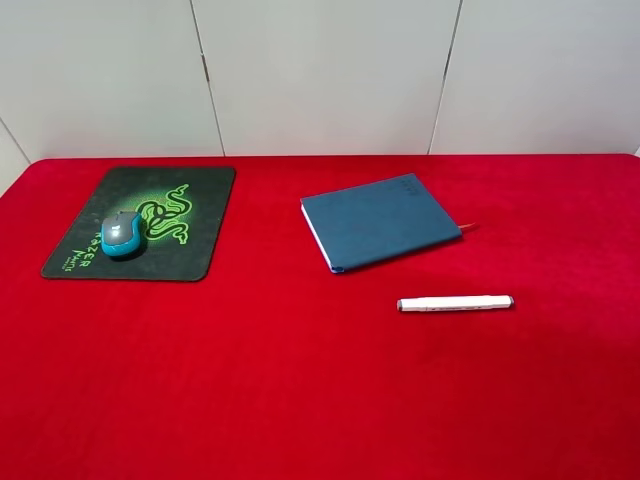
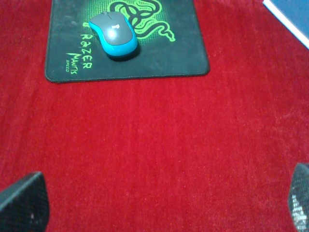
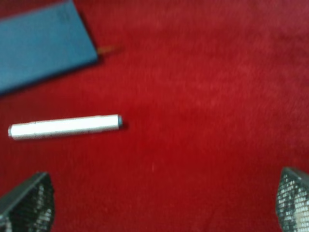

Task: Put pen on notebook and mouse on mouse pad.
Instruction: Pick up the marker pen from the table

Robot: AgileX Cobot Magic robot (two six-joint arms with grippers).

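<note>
The grey and teal mouse rests on the left part of the black mouse pad, beside the green logo. Lying flat at the table's centre-right is the dark blue notebook, closed, its corner just showing in the left wrist view. The white pen lies on the red cloth in front of the notebook, apart from it. My left gripper is open and empty, back from the pad. Open and empty too, my right gripper hovers high over the table, well away from the pen. Neither arm appears in the exterior view.
A red cloth covers the whole table. White wall panels stand behind its far edge. The notebook's red ribbon pokes out at its right corner.
</note>
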